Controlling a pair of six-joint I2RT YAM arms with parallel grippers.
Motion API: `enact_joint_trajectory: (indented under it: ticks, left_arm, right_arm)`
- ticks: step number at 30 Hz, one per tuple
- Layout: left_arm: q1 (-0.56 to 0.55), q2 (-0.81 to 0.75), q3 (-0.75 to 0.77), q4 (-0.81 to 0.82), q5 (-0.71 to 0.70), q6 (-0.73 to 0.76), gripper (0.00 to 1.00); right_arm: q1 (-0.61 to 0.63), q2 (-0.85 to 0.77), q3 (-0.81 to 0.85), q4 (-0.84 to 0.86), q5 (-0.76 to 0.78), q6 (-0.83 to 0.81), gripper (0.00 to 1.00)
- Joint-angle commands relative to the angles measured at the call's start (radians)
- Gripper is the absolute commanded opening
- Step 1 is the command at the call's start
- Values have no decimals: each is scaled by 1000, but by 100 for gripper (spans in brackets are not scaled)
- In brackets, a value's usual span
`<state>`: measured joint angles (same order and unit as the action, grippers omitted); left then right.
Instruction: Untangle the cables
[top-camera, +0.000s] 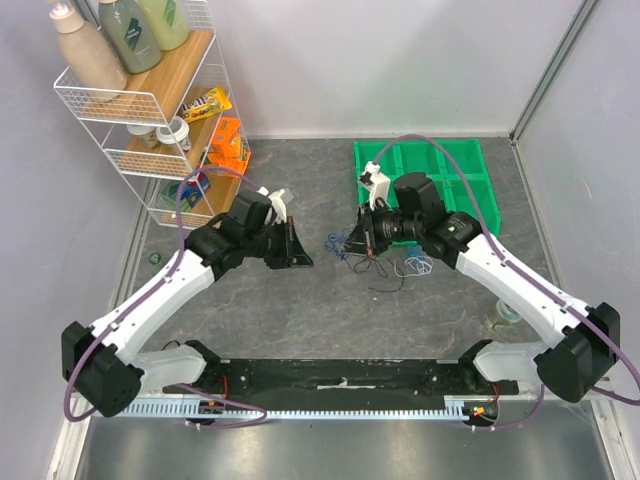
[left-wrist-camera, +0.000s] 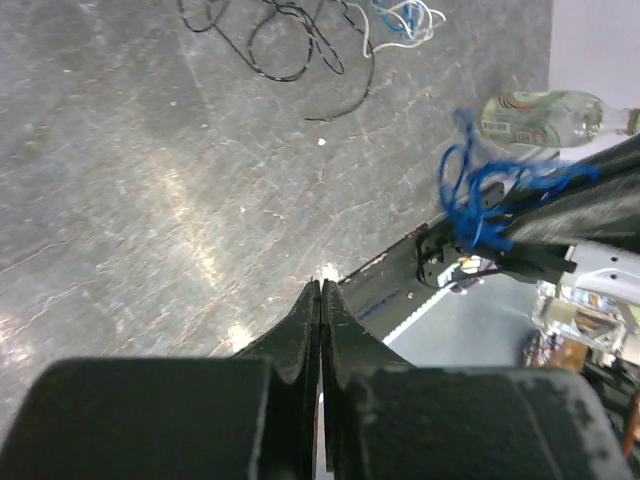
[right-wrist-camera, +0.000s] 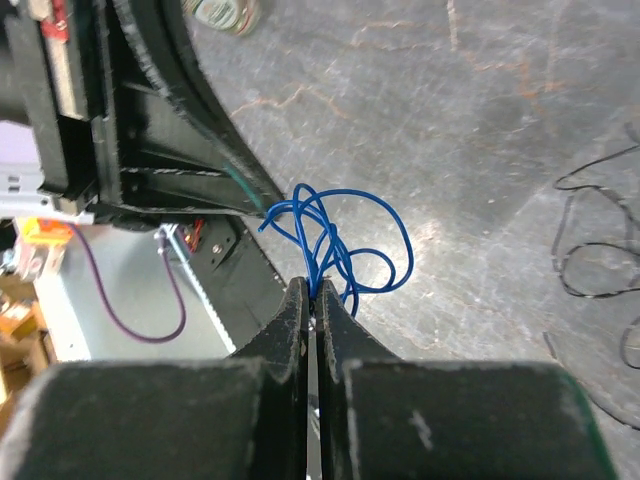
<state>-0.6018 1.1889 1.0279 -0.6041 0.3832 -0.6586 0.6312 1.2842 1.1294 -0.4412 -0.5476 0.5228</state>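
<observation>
My right gripper (right-wrist-camera: 313, 290) is shut on a bunch of blue cable (right-wrist-camera: 340, 235), which loops up from between its tips above the table. In the top view this gripper (top-camera: 352, 243) sits mid-table with the blue cable (top-camera: 337, 246) at its tips. The left wrist view shows the same blue bunch (left-wrist-camera: 480, 195) hanging at the right. My left gripper (left-wrist-camera: 320, 285) is shut with nothing between its fingers, a little left of the right one (top-camera: 299, 256). A black cable (left-wrist-camera: 290, 45) and a white and blue tangle (left-wrist-camera: 405, 18) lie loose on the table, also seen as the black cable (right-wrist-camera: 590, 240).
A white wire rack (top-camera: 140, 100) with bottles and packets stands at the back left. A green divided tray (top-camera: 470, 180) sits at the back right. A clear glass bottle lies near the right arm. More thin cables (top-camera: 413, 266) lie right of the grippers.
</observation>
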Motion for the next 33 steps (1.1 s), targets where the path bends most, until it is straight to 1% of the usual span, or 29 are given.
enact_joint_trajectory:
  ticks: [1,2,3,4,5,7,8,9,10,14,16,18,22,27,28,31,32,33]
  left_arm:
    - [2,-110,0,-45,-144,53,1]
    - [4,-136,-8,-43,-162,48,2]
    - [5,-161,-18,-24,-147,51,2]
    - [8,-179,-29,42,-88,62,1]
    - [11,-190,-37,96,2,65,7]
    - [11,-184,-38,180,144,42,44]
    - [10,-170,-34,202,184,24,64]
    - [10,-160,-31,214,215,16,71]
    - [8,-143,-25,217,224,10,71]
    - [10,-124,-12,253,211,1,71]
    - [8,-103,6,235,192,-1,68]
    - [10,-83,17,210,172,-1,64]
    - [10,-92,-5,205,111,-18,55]
    - [11,-103,1,156,31,-4,41]
    - [11,-107,3,149,11,-1,36]
    - [11,-98,24,103,-26,17,10]
    - [11,-100,32,77,-44,25,6]
    - [10,-101,41,49,-68,30,2]
  right_arm:
    - [1,-40,88,-56,127,-55,0]
    - [1,-36,105,-88,142,-75,0]
    - [1,-34,116,-103,144,-81,0]
    - [1,-29,122,-103,131,-83,0]
    - [1,-23,125,-102,105,-81,0]
    - [4,-14,116,-74,49,-58,0]
    - [5,-10,112,-64,26,-53,0]
    - [8,-5,112,-57,12,-52,0]
    - [15,0,112,-53,6,-52,0]
    - [31,3,109,-36,-5,-47,0]
    - [38,0,107,-30,-11,-46,0]
    - [47,-5,104,-24,-15,-46,0]
    - [64,-13,92,-18,-21,-41,0]
    - [79,-31,73,-2,-32,-37,0]
    - [84,-32,69,-2,-34,-35,0]
    - [87,-40,61,-4,-23,-35,0]
    - [87,-42,61,-10,-5,-38,0]
    - [88,-52,69,-33,45,-44,2]
